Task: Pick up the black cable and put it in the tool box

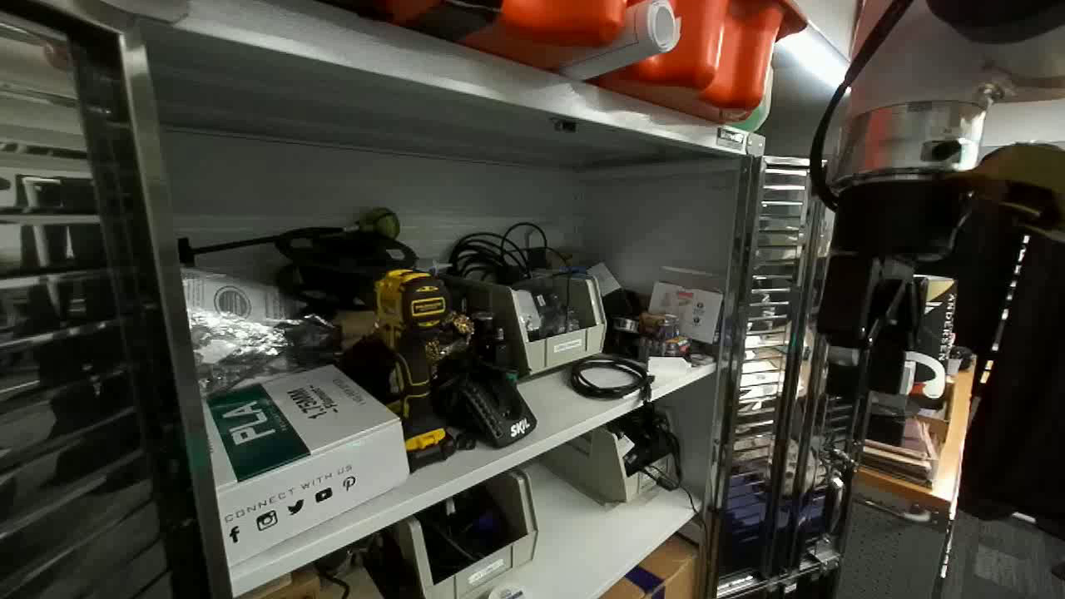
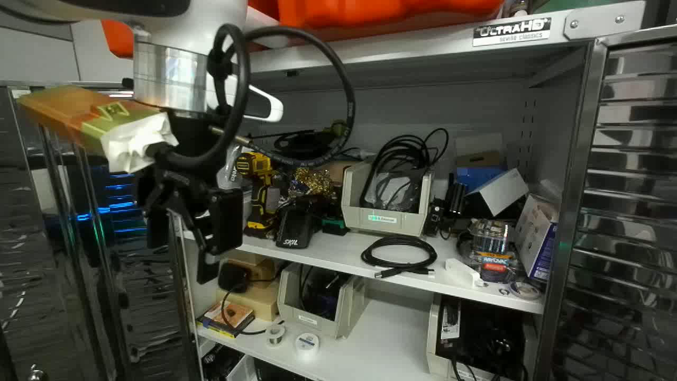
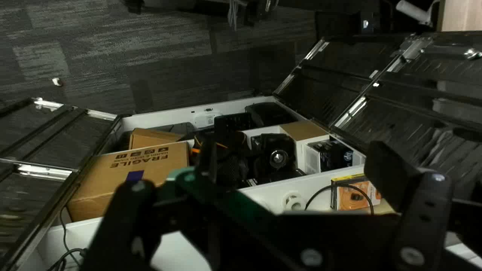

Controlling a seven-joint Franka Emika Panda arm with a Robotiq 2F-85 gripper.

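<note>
White shelf (image 2: pixel 330 251) is presenting a black cable (image 2: pixel 407 265) for pickup

Inside a metal cabinet (image 2: pixel 581 159), the black cable is lying coiled near the shelf's front edge, its plug ends (image 2: pixel 381 274) resting closest to the drop. The gripper (image 2: pixel 195 238) is hanging out in front, well apart from the coil, its fingers (image 2: pixel 227 219) standing apart and nothing showing between them. The wrist view is taking in lower shelves (image 3: pixel 290 184) and floor (image 3: pixel 113 67); the cable is not standing out there.

By all appearances, the grasp is yet to come. Doing it well is likely meaning travelling across before descending, and keeping the arm's looping hose (image 2: pixel 350 100) from catching on the cabinet's top. The coil's spot near the edge is helping, sparing the hand a deep reach. One finger should be going inside the ring and one outside, closing on the front run where strands are bunching; pinching a single strand would probably be pulling the coil apart. Pads should be skimming the shelf rather than pressing, and the lift should be going straight up so that the plugs are not dragging.

No tool box is plainly declaring itself. A labelled bin (image 2: pixel 386 227) just behind the coil, black cords (image 2: pixel 386 156) looping out of it, is looking the likeliest goal, its front wall calling for a generous lift before lowering.
</note>
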